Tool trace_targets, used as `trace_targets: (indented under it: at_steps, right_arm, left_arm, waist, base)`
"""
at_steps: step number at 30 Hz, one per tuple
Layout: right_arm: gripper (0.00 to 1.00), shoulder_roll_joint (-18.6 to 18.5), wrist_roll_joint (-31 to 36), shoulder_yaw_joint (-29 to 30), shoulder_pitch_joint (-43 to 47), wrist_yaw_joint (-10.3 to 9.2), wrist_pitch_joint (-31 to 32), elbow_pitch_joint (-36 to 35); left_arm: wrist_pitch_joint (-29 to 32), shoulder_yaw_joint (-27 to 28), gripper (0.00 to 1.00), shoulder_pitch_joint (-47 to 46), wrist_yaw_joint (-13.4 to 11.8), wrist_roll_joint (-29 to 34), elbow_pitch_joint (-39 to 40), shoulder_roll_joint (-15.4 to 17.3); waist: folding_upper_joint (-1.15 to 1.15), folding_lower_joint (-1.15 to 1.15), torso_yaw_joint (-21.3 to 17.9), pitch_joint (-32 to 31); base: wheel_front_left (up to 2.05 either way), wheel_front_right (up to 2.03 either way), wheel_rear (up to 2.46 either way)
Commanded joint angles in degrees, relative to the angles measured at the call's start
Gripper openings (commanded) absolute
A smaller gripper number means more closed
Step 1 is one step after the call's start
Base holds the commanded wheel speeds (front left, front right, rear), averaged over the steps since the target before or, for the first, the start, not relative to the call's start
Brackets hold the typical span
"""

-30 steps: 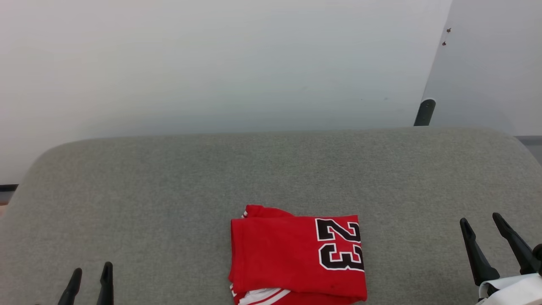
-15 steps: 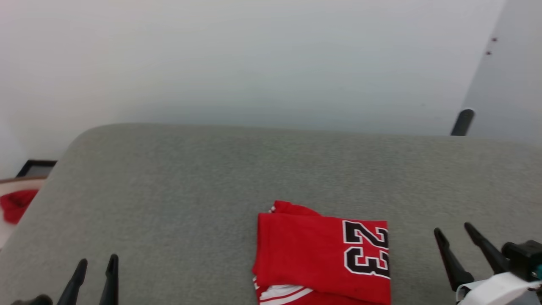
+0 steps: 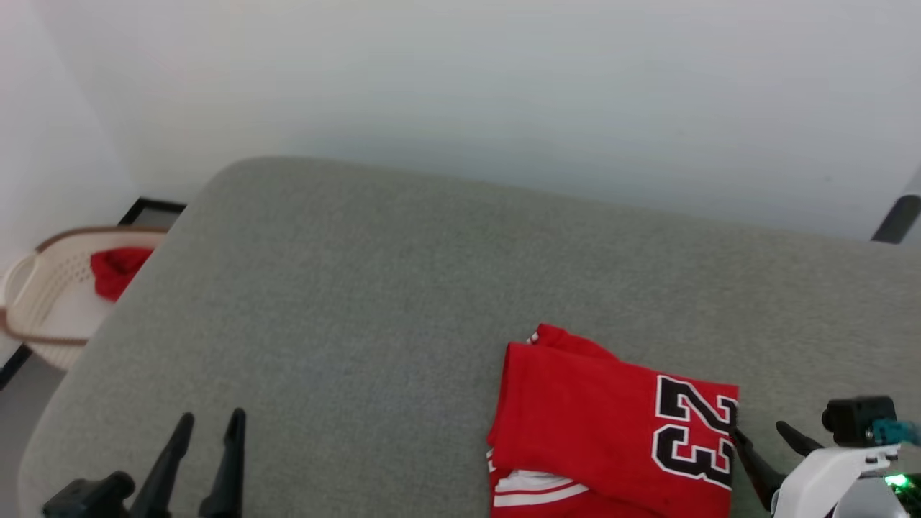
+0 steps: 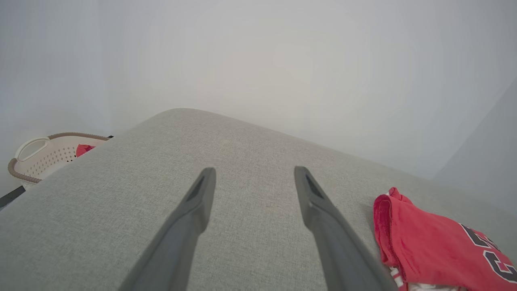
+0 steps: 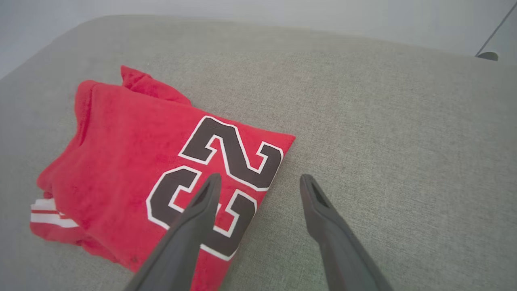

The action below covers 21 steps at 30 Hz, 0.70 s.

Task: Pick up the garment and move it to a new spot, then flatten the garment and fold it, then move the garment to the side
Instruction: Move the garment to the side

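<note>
The garment [image 3: 604,424] is a red shirt folded into a compact rectangle, with a black "23" print on top and white striped trim at its near edge. It lies on the grey cushion [image 3: 360,288], toward the front right. My right gripper [image 3: 759,429] is open at the garment's right edge. In the right wrist view, one finger of the right gripper [image 5: 261,176] hangs over the "23" on the garment [image 5: 133,161] and the other over bare cushion. My left gripper [image 3: 213,416] is open over bare cushion, well left of the garment [image 4: 428,242].
A cream laundry basket [image 3: 43,288] holding a red cloth [image 3: 119,270] stands on the floor past the cushion's left edge. A plain white wall runs behind. A dark pole [image 3: 896,219] leans at the far right.
The head camera has swung left, bringing the basket into the picture. My right gripper has closed the gap to the garment's right edge. Both grippers stayed open.
</note>
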<state>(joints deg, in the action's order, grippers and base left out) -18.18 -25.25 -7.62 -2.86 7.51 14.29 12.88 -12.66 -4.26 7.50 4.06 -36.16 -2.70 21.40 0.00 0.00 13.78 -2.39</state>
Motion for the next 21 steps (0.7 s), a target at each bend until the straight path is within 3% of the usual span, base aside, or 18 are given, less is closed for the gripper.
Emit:
trace_targets:
  at_steps: [1, 18, 19, 20, 21]
  right_arm:
    - [1.00, -0.01, -0.43, 0.63, -0.94, -0.04, 1.63, 0.37]
    - [1.00, 5.04, 2.42, 4.76, -5.63, -0.04, 23.96, 3.33]
    - [0.70, 5.48, 2.53, 4.97, -5.82, -0.04, 25.04, 3.69]
    - [0.12, 5.84, 2.54, 4.71, -6.01, -0.04, 25.77, 3.60]
    - [0.00, 6.09, 2.61, 4.80, -6.19, -0.02, 26.20, 3.44]
  left_arm:
    - [-0.27, -0.27, 1.00, -1.07, 0.31, 0.36, -0.11, -0.46]
    - [-1.91, -2.00, 1.00, -5.21, 1.41, 0.88, -3.40, -3.25]
    - [-1.96, -2.01, 1.00, -5.33, 1.51, 0.88, -3.58, -3.35]
    - [-1.95, -1.98, 1.00, -5.47, 1.55, 0.86, -3.72, -3.47]
    - [-2.02, -1.91, 1.00, -5.54, 1.61, 0.83, -3.88, -3.56]
  waist:
    - [0.00, 0.00, 2.13, 2.87]
    - [0.00, 0.00, 4.46, 8.24]
    - [0.00, 0.00, 4.49, 8.34]
    - [0.00, 0.00, 4.52, 8.43]
    - [0.00, 0.00, 4.51, 8.49]
  base:
    - [0.00, 0.00, 0.00]
    - [0.00, 0.00, 0.00]
    - [0.00, 0.00, 0.00]
    - [0.00, 0.00, 0.00]
    - [0.00, 0.00, 0.00]
